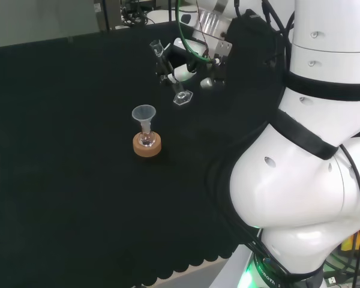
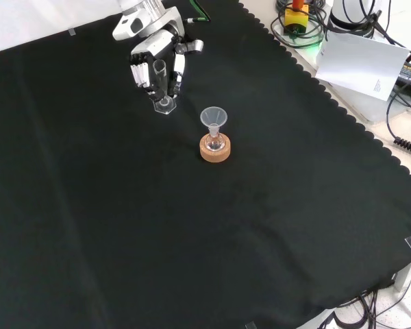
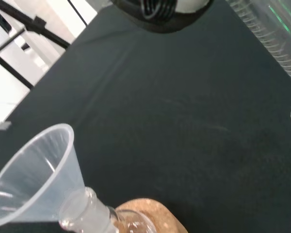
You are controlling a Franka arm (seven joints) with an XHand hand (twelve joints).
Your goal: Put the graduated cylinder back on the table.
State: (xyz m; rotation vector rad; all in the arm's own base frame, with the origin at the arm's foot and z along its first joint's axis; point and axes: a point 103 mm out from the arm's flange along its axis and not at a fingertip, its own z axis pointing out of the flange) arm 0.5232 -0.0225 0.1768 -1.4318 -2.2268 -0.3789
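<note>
The clear graduated cylinder (image 1: 170,72) is in the hand (image 1: 189,69), whose fingers curl round its tube. In the head view it leans, its mouth up to the left and its hexagonal foot (image 1: 183,98) over the cloth. In the front view the hand (image 2: 157,63) comes in from the top left with the cylinder (image 2: 160,77) between its fingers and the foot (image 2: 164,105) just below them. I cannot tell whether the foot touches the cloth. The cylinder's ribbed wall (image 3: 269,34) also shows in the wrist view.
A small glass flask with a clear plastic funnel (image 1: 144,113) in its neck stands on a cork ring (image 1: 147,145), a short way from the cylinder's foot. In the front view the funnel (image 2: 214,118) and cork ring (image 2: 214,149) lie right of the hand. The funnel (image 3: 34,177) looms close in the wrist view.
</note>
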